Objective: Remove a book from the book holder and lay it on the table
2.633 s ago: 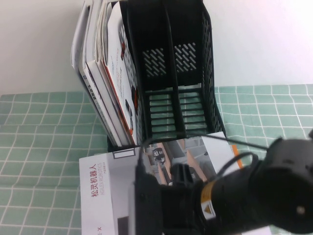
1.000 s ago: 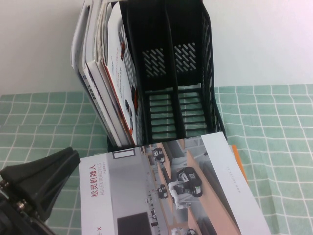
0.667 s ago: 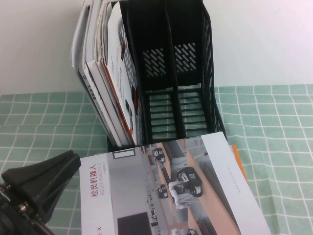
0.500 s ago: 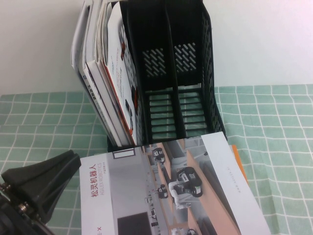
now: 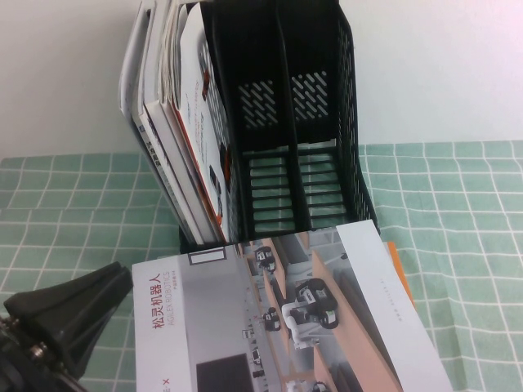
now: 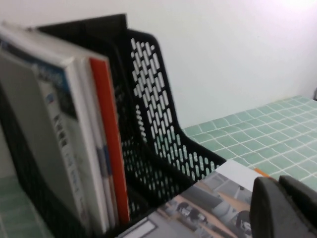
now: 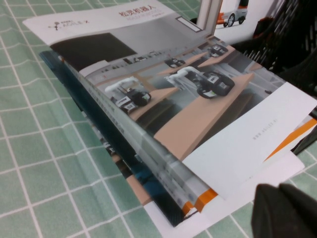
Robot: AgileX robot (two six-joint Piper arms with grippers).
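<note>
The book, grey-white with a peach photo of robots, lies flat on the green-gridded table just in front of the black book holder. It rests on top of other flat books. My left gripper is shut and holds nothing, high at the book's left edge. In the left wrist view the left gripper hovers over the book beside the holder. In the right wrist view my right gripper is shut and holds nothing, off the corner of the book.
Several upright books fill the holder's left compartment. An orange-bordered white book and a white sheet stick out from under the laid book. A white wall stands behind the holder.
The right arm, which stood over the book earlier, has left the high view. The left gripper has come into the frame's lower left. The book has not moved.
</note>
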